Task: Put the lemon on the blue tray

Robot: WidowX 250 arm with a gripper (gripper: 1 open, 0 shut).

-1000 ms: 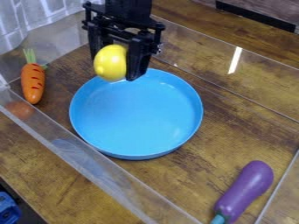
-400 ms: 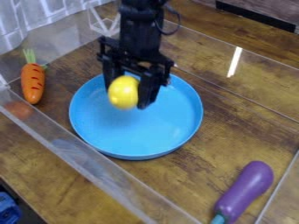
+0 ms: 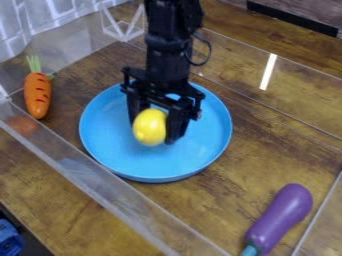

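**Lemon gripped low over the blue tray**

Clamped between the two dark fingers of the gripper (image 3: 152,127): the lemon (image 3: 150,127), bright yellow, right side partly covered by the finger on that flank. Hanging inside the outline of the blue tray (image 3: 201,150), left of its centre. Impossible to tell from this single high angle whether resting on the dish floor or held just above it; underside of the fruit out of sight, no clear shadow gap to judge by. Fingertips reaching down past the widest part of the fruit, their ends dark against the blue and hard to separate from their own shadows.

Rising straight up from the claw: the black arm (image 3: 171,40), cut off by the top edge, with a thin cable looping at its right side. Hidden behind arm and claw: part of the tray's far rim and a strip of its floor.

Away at the left, well apart from the dish: an orange carrot (image 3: 38,92) with a green top, lying on the wooden table (image 3: 281,110). At the lower right, a purple eggplant (image 3: 277,218), its stem end running nearly to the bottom edge. Around the work area, a clear plastic barrier (image 3: 80,170), visible mostly as pale edges and glare; exact run of its far side difficult to follow. Bright reflection streak on the wood at the right. Lower left corner: something blue, cut off, not identifiable.
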